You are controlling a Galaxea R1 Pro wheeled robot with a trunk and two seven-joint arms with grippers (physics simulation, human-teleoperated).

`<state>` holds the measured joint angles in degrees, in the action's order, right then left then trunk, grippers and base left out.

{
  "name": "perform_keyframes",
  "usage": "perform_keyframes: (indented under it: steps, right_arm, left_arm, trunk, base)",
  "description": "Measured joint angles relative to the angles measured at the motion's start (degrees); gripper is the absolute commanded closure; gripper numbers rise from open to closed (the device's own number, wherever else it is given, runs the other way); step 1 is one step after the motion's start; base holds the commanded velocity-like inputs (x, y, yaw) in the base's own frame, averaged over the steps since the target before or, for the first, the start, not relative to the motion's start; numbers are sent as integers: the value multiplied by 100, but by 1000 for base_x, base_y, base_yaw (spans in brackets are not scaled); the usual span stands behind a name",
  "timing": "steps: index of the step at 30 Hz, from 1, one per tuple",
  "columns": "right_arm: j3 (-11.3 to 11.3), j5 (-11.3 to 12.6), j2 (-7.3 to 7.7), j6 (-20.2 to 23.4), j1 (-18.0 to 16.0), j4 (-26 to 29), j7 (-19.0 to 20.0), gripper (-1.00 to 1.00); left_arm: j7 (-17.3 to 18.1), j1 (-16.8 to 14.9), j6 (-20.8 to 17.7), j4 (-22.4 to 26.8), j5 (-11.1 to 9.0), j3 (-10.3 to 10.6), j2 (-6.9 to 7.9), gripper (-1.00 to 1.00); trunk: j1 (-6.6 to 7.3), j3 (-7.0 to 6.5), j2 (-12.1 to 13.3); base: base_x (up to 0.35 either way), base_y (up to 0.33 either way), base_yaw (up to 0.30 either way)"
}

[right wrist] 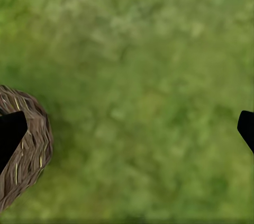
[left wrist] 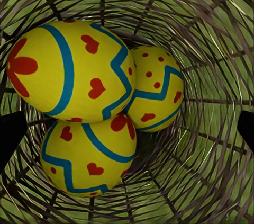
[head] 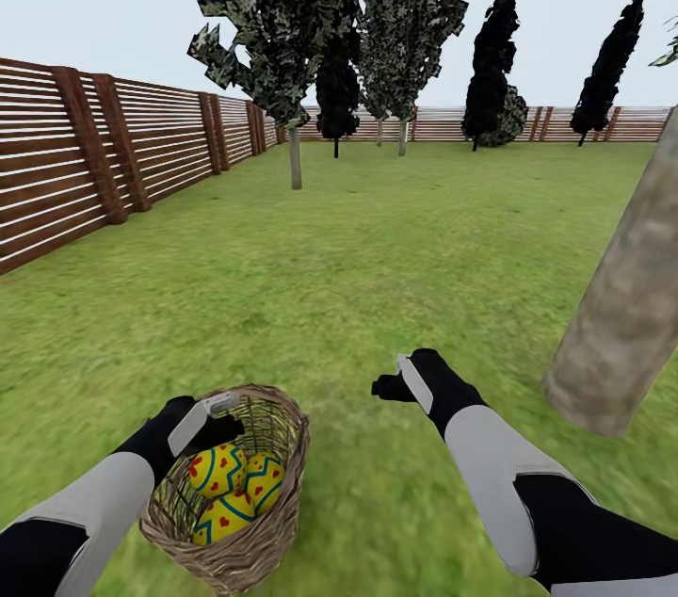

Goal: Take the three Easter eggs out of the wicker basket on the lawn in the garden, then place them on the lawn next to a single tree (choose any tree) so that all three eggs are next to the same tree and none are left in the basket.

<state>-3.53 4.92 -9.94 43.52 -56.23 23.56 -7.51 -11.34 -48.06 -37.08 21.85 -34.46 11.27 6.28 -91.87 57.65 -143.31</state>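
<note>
Fingers (left wrist: 10, 134) of our left gripper (head: 215, 418) are spread wide, empty, poised over three Easter eggs (left wrist: 74, 70) in the wicker basket (head: 273, 522) on the lawn (head: 377, 277). Right gripper (head: 407, 380) hangs released over grass. We judge the first pick pending: descend, clamp the top egg, carry to the tree (head: 626, 314).

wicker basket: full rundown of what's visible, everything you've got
The wicker basket is a small round bowl of open-woven tan-brown wicker with a thick braided rim. It sits upright on the lawn, grass showing through the weave in the left wrist view. All three eggs lie inside, piled against each other. The left gripper hovers open over its mouth, fingers wide apart, touching nothing. The right gripper hangs open over grass beside it.
</note>
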Motion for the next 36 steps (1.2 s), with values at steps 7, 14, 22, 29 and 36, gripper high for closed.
perform_keyframes:
  steps: [7,14,22,29,36]
  right_arm:
    - [0,0,0,0,0,0,1,-100]
    - [0,0,0,0,0,0,2,-100]
    - [0,0,0,0,0,0,2,-100]
    - [0,0,0,0,0,-1,-1,-100]
    - [0,0,0,0,0,0,1,-100]
  left_arm:
    - [0,0,0,0,6,10,-1,-100]
    - [0,0,0,0,9,23,-1,-100]
    - [5,0,0,0,9,26,-1,-100]
    - [8,0,3,0,9,27,-1,-100]
    - [9,0,2,0,9,30,-1,-100]
  trunk:
    - [0,0,0]
    - [-13,110,-6]
    - [-13,111,-7]
    - [-23,200,-12]
    - [-23,200,-12]
  base:
    - [0,0,0]
    - [0,0,0]
    - [0,0,0]
    - [0,0,0]
    - [0,0,0]
